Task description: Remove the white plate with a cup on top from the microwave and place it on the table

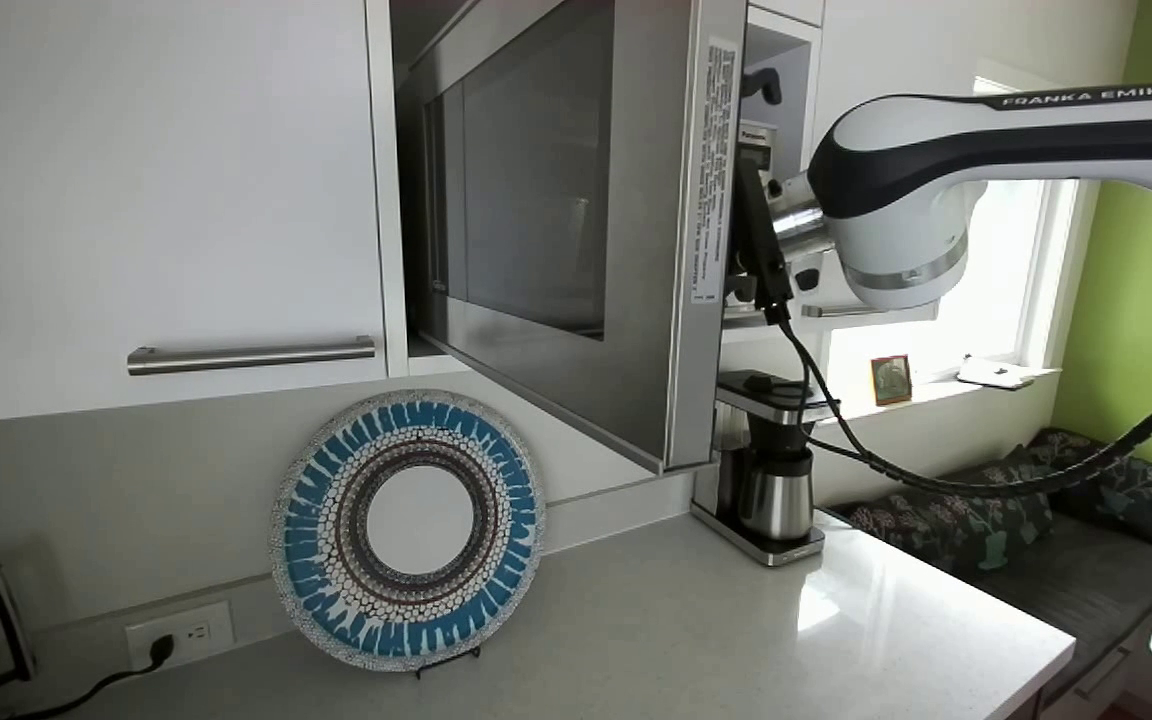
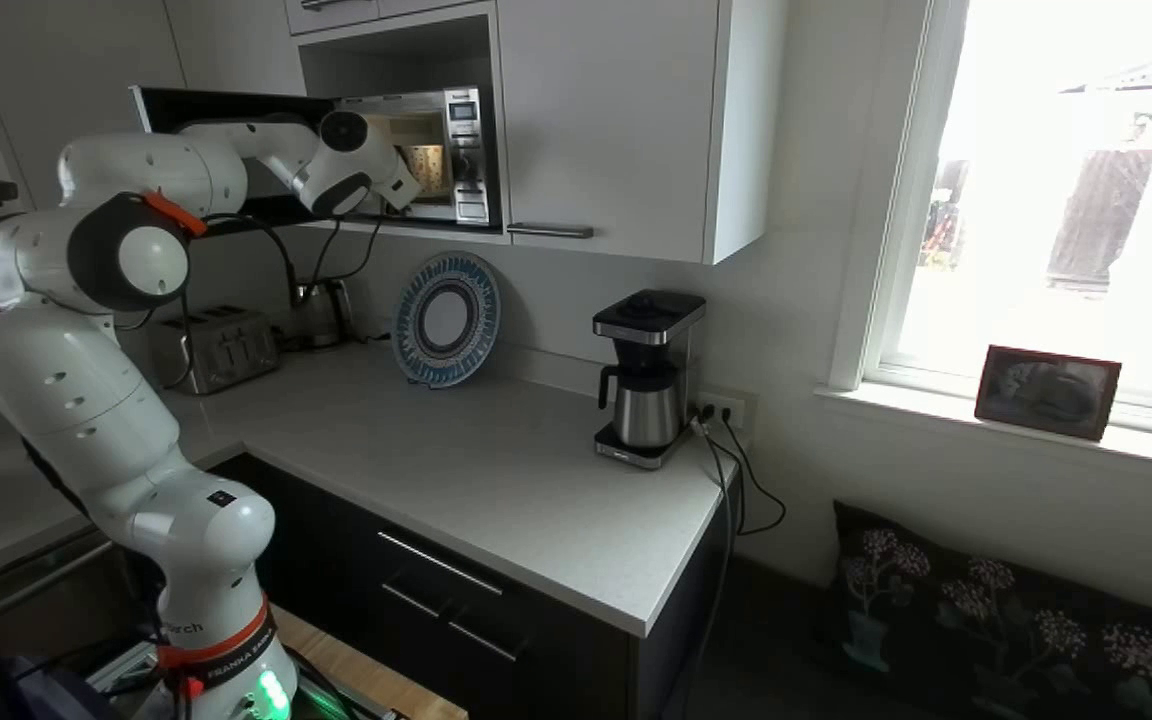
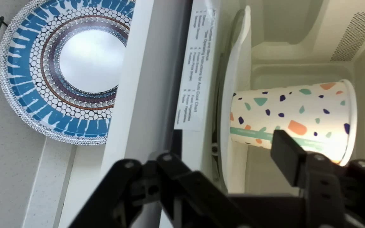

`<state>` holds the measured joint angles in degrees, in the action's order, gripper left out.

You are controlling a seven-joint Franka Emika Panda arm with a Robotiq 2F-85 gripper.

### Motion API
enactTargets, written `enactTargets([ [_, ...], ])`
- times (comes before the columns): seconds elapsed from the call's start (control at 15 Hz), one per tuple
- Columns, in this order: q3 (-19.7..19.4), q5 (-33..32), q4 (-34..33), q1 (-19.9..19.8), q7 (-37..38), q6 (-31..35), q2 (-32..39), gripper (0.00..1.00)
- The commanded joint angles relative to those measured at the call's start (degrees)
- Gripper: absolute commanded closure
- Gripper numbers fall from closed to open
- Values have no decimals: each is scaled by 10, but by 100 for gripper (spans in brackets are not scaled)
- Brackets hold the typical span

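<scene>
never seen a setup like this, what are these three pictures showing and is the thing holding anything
The big white machine is a robot arm. Both exterior views show it from out in the room. The wrist view is taken from the arm's far end and looks into the open microwave; it appears turned sideways. In there, a spotted cup stands on a white plate. The dark fingers at the arm's tip are spread apart, and nothing seems to be gripped. On the pale counter are a coffee maker, a toaster and a large blue-patterned plate propped upright.
</scene>
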<state>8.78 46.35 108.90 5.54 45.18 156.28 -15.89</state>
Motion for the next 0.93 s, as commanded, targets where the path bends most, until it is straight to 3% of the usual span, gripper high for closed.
enactTargets([
  [0.0,0,-1,1,2,8,0,0,0],
  [0.27,1,0,-14,4,5,2,16,2],
  [0.53,2,-1,-27,6,5,0,29,40],
  [0.87,1,-4,-40,6,8,-2,41,79],
])
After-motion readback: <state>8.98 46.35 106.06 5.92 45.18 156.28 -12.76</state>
